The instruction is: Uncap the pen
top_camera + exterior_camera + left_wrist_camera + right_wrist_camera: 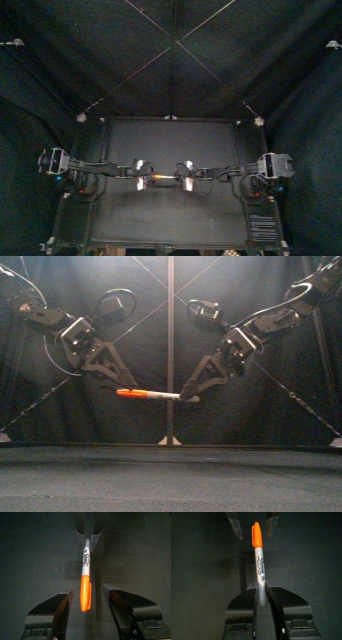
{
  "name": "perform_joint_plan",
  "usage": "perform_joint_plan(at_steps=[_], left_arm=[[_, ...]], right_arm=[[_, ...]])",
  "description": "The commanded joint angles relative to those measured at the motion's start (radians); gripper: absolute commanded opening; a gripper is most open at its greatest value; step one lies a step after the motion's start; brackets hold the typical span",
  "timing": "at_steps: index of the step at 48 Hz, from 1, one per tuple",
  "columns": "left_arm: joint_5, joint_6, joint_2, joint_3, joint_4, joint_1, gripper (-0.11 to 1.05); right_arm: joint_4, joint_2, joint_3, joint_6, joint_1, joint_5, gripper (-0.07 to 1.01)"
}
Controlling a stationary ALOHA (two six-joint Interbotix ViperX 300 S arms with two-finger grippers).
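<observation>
Orange plastic marks the cap (130,393) of the pen (154,394), which hangs level in mid-air well above the black tabletop (171,478), between the two arms. The cap is on and points toward the left arm; the pale grey barrel (86,559) runs toward the right arm.

Along the barrel, black script lettering (85,558) looks like the Sharpie mark. The finer print beside it is too small to read. The right wrist view shows the same lettering (262,566) running down the barrel, with the cap (256,534) at the far end.

The right end effector (191,396) is clenched on the bare tail of the barrel. In its own view the jaws press against both sides of the grey shaft (261,587).

The left end effector (118,384) is released. In the left wrist view its jaws stand on either side of the cap (83,594), with a dark gap showing on each side, so they bracket the cap without touching it.

From above, the pen (163,179) lies crosswise over the middle of the tabletop, with both arms reaching in level from their own sides.
</observation>
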Motion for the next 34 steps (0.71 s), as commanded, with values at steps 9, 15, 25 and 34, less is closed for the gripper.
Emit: perform_joint_plan(at_steps=[9, 15, 25, 34], left_arm=[[-0.003, 0.0, 0.025, -0.025, 0.006, 0.011, 0.76], [-0.005, 0.0015, 0.025, -0.026, 0.008, 0.014, 0.64], [-0.003, 0.0015, 0.023, -0.023, 0.021, 0.02, 0.48], [-0.003, 0.0015, -0.003, 0.005, 0.048, 0.02, 0.48]], right_arm=[[0.0, -0.029, -0.012, 0.0, 0.002, -0.005, 0.53], [0.002, -0.029, -0.012, 0.003, 0.002, -0.005, 0.53], [0.002, -0.032, -0.002, 0.005, 0.002, -0.006, 0.53], [0.008, -0.057, 0.034, 0.008, -0.002, -0.005, 0.53]])
